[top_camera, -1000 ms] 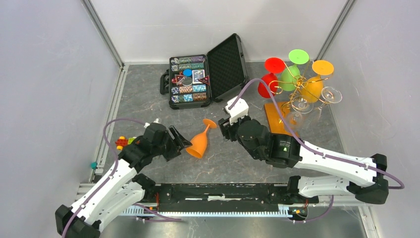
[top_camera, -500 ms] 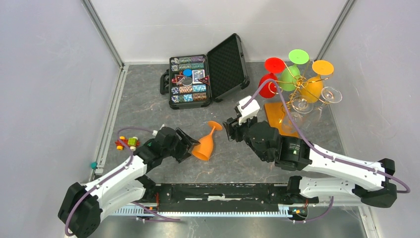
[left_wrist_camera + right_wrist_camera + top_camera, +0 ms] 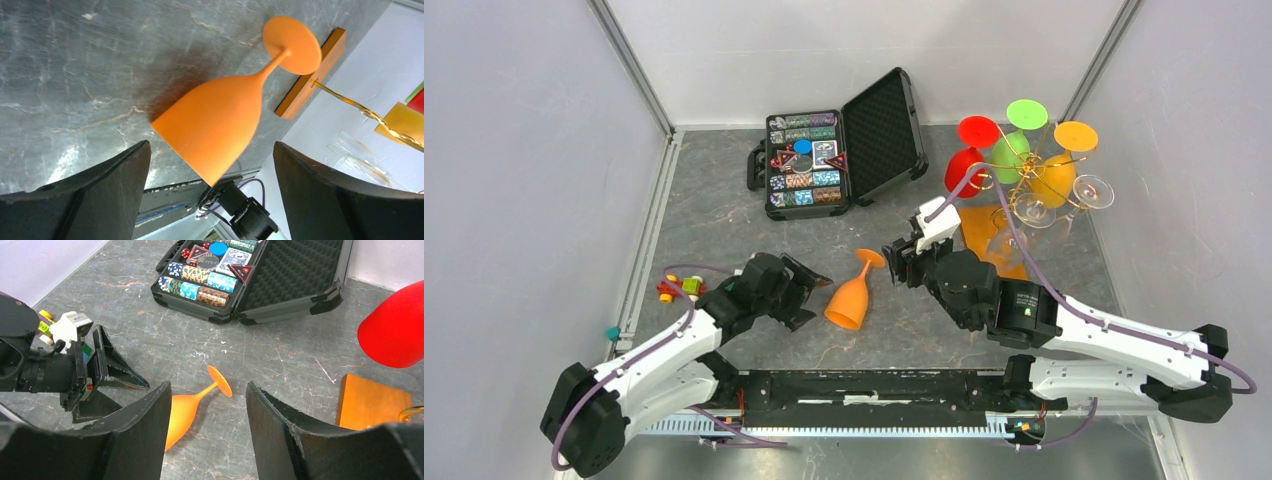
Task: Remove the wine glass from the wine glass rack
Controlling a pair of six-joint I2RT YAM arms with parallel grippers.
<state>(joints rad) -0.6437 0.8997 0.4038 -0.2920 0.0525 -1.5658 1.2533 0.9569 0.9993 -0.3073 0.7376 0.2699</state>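
Claws both stand spread: the left gripper [image 3: 812, 298] just beside the bowl of the orange wine glass [image 3: 849, 300], the right gripper [image 3: 896, 262] well above the table. The glass lies on its side on the table [image 3: 724, 220], apart from the rack [image 3: 1024, 185]. It looks light, stiff and smooth, probably plastic; the stem seems the surest hold. Both arms reach forward, toward each other.

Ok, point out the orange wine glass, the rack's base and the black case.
orange wine glass [image 3: 848, 304]: top view, its bowl.
rack's base [image 3: 372, 402]: right wrist view, its flat top.
black case [image 3: 883, 122]: top view, its foam lid.
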